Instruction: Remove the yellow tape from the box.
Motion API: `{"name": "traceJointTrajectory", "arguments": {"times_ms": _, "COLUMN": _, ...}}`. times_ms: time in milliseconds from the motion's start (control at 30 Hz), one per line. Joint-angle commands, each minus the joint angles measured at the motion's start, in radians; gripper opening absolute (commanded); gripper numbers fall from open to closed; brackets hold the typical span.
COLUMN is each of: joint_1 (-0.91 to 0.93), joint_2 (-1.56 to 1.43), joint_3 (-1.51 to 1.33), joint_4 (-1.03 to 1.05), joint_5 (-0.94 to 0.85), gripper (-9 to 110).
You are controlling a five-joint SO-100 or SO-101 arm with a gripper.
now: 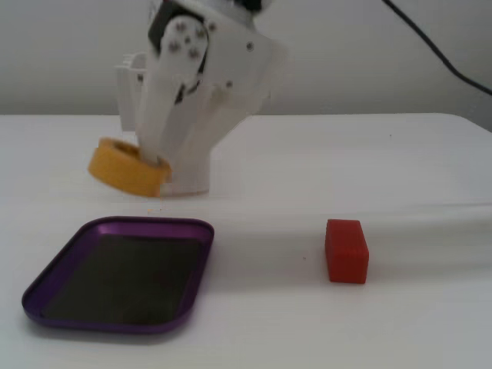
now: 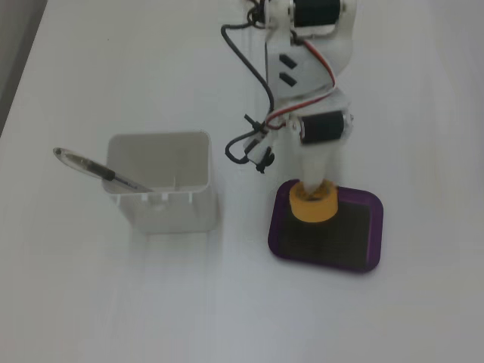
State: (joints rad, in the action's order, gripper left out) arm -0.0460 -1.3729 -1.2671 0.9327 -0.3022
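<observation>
Yellow tape (image 1: 127, 167): yellow-orange ring, hollow core, tilted, raised clear above the box (image 1: 46, 286).
Fingers (image 1: 157, 163): closed on the tape's rim.
Box: shallow purple tray, dark inside, on the white bench (image 1: 400, 169).
Red block (image 1: 346, 250): well apart.

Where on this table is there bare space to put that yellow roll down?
Bare table lies between the purple tray and the red block, and in front of the white container. It is crowded where the gripper holds the yellow tape beside the tray's far edge.
</observation>
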Motion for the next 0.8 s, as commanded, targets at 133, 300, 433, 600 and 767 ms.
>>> {"name": "traceJointTrajectory", "arguments": {"times_ms": 133, "joint_1": 0.041, "joint_2": -0.305, "joint_3": 0.018, "joint_4": 0.193, "joint_5": 0.02, "gripper": -1}}
{"name": "traceJointTrajectory", "arguments": {"times_ms": 300, "joint_1": 0.155, "joint_2": -0.471, "joint_3": -0.249, "joint_4": 0.207, "joint_5": 0.04, "gripper": -1}}
{"name": "traceJointTrajectory", "arguments": {"times_ms": 433, "joint_1": 0.209, "joint_2": -0.601, "joint_3": -0.554, "joint_4": 0.064, "joint_5": 0.029, "gripper": -1}}
{"name": "traceJointTrajectory", "arguments": {"times_ms": 600, "joint_1": 0.221, "joint_2": -0.762, "joint_3": -0.893, "joint_4": -0.091, "joint_5": 0.002, "gripper": -1}}
{"name": "traceJointTrajectory", "arguments": {"times_ms": 767, "joint_1": 0.216, "joint_2": -0.913, "joint_3": -1.118, "joint_4": -0.173, "joint_5": -0.025, "gripper": -1}}
